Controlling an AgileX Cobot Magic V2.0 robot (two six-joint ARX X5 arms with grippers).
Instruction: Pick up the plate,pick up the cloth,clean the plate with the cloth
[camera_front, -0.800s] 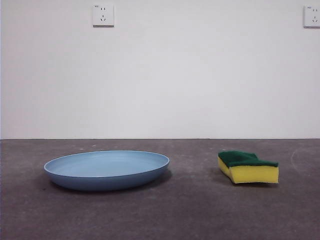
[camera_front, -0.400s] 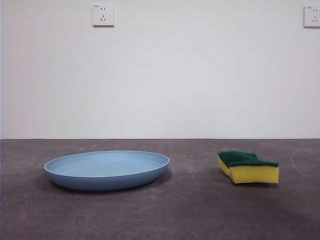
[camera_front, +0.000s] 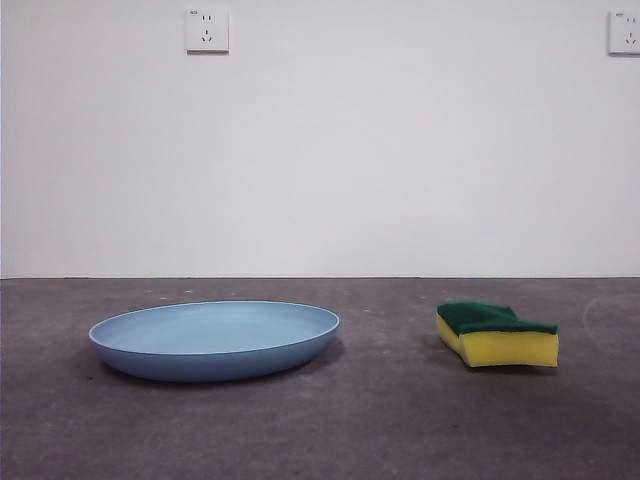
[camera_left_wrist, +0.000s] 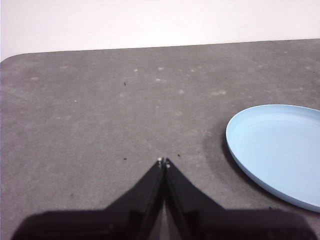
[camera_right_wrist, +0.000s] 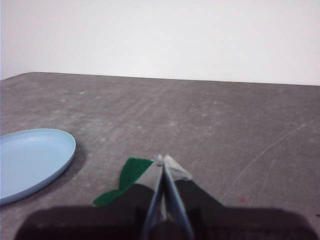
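Observation:
The light-blue plate (camera_front: 214, 340) lies flat on the dark grey table at the left. The cloth, a yellow sponge with a green top (camera_front: 496, 334), lies at the right. My left gripper (camera_left_wrist: 163, 162) is shut and empty above the table, with the plate (camera_left_wrist: 277, 150) off to one side of it. My right gripper (camera_right_wrist: 163, 160) is shut and empty, held above the sponge, whose green layer (camera_right_wrist: 127, 180) shows just beside the jaws; the plate (camera_right_wrist: 31, 159) lies farther off. Neither gripper shows in the front view.
A white wall stands behind the table, with two sockets (camera_front: 206, 30) high up. The table's rounded far corner (camera_left_wrist: 15, 56) shows in the left wrist view.

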